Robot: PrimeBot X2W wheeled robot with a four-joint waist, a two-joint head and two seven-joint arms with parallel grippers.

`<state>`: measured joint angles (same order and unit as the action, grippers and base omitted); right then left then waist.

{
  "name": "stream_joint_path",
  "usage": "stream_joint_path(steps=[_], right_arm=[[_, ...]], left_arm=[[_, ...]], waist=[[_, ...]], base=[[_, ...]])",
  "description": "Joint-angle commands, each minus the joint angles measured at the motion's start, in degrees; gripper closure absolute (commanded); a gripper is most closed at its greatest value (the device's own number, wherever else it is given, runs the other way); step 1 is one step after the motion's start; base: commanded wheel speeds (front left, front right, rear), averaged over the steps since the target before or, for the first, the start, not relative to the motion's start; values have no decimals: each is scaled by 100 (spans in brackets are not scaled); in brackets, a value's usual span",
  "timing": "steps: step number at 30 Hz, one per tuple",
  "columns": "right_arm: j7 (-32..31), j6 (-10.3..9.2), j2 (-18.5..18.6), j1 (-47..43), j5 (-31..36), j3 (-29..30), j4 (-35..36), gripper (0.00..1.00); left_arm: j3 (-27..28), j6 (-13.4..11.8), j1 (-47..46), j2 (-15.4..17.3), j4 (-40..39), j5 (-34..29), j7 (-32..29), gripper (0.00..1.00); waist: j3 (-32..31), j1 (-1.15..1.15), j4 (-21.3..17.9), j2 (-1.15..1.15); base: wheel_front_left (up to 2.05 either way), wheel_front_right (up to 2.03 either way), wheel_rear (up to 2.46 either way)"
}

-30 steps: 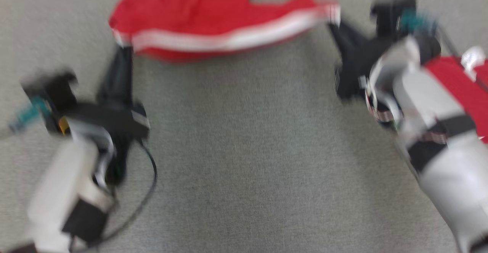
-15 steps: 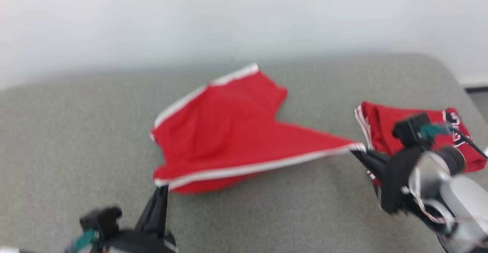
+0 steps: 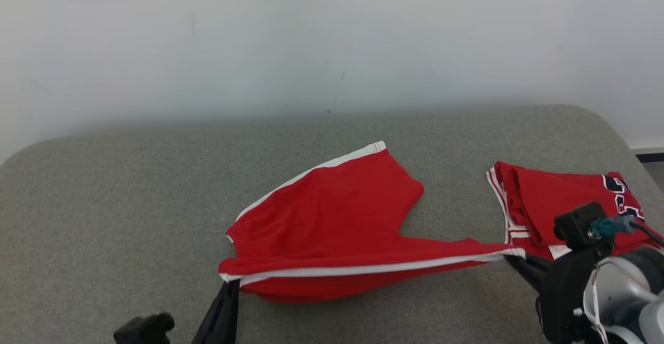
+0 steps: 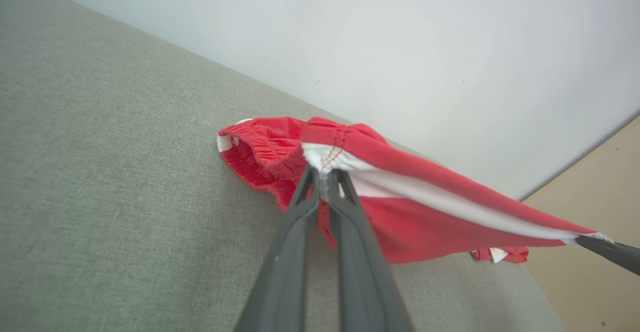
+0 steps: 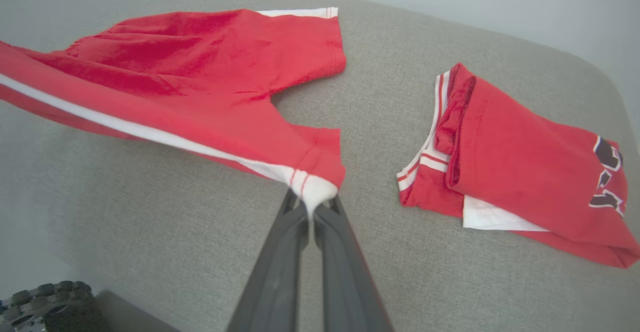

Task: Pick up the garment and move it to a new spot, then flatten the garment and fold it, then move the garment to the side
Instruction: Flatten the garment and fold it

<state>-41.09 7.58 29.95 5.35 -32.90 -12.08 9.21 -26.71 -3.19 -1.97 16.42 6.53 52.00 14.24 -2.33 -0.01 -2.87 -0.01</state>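
So the robot's got the red shorts [image 3: 332, 219] strung out between both arms, which looks like a way to pull the white-striped edge taut and flatten the cloth on the grey fabric surface [image 3: 129, 204]. The left gripper [image 3: 232, 286] fingers pinch the waistband corner, and the right gripper [image 3: 511, 258] fingers pinch the leg hem. Both arms reach in low and well apart. The near edge is lifted, the far leg rests down, and a folded red jersey [image 3: 550, 204] sits nearby.

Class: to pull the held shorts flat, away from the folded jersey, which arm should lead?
Probably left: the left gripper pinches the shorts at the waistband, apart from the folded jersey; the right gripper holds the hem beside it.
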Motion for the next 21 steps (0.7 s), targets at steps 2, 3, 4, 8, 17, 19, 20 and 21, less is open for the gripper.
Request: stream_joint_path(steps=[2,3,4,8,17,19,20,21], right_arm=[[-143,-18,73,468,253,-208,-225,100],[-164,-18,73,654,296,-335,-357,100],[-153,-18,68,867,318,-458,-533,100],[58,-18,136,1749,421,-885,-1331,100],[779,-17,5,3334,657,-1367,-3197,100],[924,-17,-21,3632,695,-1497,-3518,100],[996,-18,-39,3768,718,-1562,-3680,100],[1061,-17,-52,3882,723,-1613,-3828,100]], left_arm=[[26,44,-385,-61,160,-40,-46,100],[13,65,-489,-80,245,-46,-65,100],[-1,101,-616,-101,353,-67,-89,100],[-182,176,-1264,-323,717,-194,-219,100],[-538,132,-2473,-949,1701,-467,-388,100],[-560,119,-2619,-1020,1916,-477,-389,100],[-566,110,-2687,-1055,2010,-482,-377,100],[-590,121,-2748,-1090,2091,-475,-386,100]], waist=[[138,1,81,1],[179,1,107,1],[218,1,135,1],[483,1,370,1],[962,1,1035,1],[1041,1,1153,1],[1065,1,1201,1],[1098,1,1257,1]], base=[[0,0,0],[0,0,0],[0,0,0],[0,0,0],[0,0,0],[0,0,0],[0,0,0],[0,0,0]])
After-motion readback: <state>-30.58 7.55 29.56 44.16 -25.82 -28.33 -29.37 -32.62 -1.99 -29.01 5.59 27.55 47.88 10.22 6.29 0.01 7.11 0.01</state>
